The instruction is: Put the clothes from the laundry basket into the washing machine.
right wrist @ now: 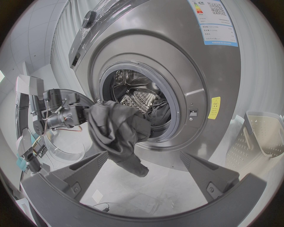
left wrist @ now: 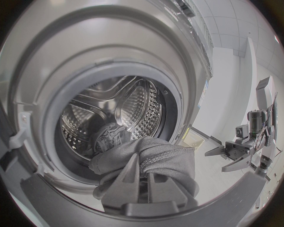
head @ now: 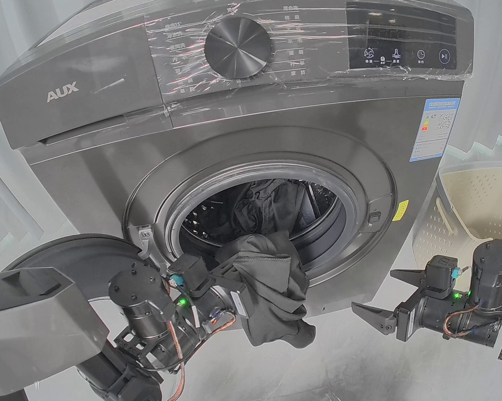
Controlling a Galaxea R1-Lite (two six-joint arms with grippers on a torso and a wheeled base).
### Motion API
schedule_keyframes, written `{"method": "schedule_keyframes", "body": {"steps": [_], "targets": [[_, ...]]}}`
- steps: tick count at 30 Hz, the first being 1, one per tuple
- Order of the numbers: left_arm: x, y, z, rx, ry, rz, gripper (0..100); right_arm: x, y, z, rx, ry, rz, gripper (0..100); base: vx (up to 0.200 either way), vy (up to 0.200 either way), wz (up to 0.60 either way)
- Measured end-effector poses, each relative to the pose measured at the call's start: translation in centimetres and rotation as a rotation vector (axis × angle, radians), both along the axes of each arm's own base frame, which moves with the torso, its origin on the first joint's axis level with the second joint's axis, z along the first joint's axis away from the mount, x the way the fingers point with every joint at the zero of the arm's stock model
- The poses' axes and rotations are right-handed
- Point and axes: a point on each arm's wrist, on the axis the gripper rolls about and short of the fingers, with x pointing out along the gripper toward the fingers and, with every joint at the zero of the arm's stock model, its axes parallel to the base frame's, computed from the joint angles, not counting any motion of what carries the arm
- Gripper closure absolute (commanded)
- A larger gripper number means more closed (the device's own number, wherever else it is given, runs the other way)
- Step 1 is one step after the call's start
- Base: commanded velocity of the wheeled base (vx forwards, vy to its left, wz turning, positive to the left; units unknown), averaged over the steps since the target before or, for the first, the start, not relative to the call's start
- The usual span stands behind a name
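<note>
Pale floor (head: 331, 374) and curtains frame your washing machine (head: 100, 172), whose door (head: 78, 265) stands open on the robot's left. On the floor at the machine's right corner, the cream laundry basket (head: 486, 203) looks empty as far as its inside shows. One dark garment (head: 264, 205) lies in the drum. A grey garment (head: 272, 289) hangs over the opening's lower lip, mostly outside, so I judge this the last piece to push in. Your left gripper (left wrist: 144, 177) points at the lip, fingers clamped on the grey garment. The right gripper (head: 374, 290) sits low before the machine's right side, fingers spread and empty.
</note>
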Motion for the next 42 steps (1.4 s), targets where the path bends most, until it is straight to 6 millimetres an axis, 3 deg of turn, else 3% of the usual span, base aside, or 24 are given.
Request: {"method": "schedule_keyframes", "body": {"steps": [10, 20, 34, 42], "targets": [[6.1, -3.4, -0.4, -0.077, -0.111, -0.013, 100, -0.2, -0.1, 0.2, 0.005, -0.007, 0.003, 0, 0.0, 0.0, 0.0], [11.3, -6.4, -0.6, -0.106, -0.093, 0.035, 100, -0.1, -0.2, 0.3, 0.007, -0.009, -0.002, 0, 0.0, 0.0, 0.0], [16.7, -7.7, -2.1, -0.096, -0.051, 0.108, 100, 0.1, -0.2, 0.3, 0.006, -0.01, -0.002, 0, 0.0, 0.0, 0.0], [19.5, -8.5, -1.3, -0.126, -0.094, 0.198, 100, 0.0, -0.2, 0.2, 0.005, -0.008, 0.0, 0, 0.0, 0.0, 0.0]]}}
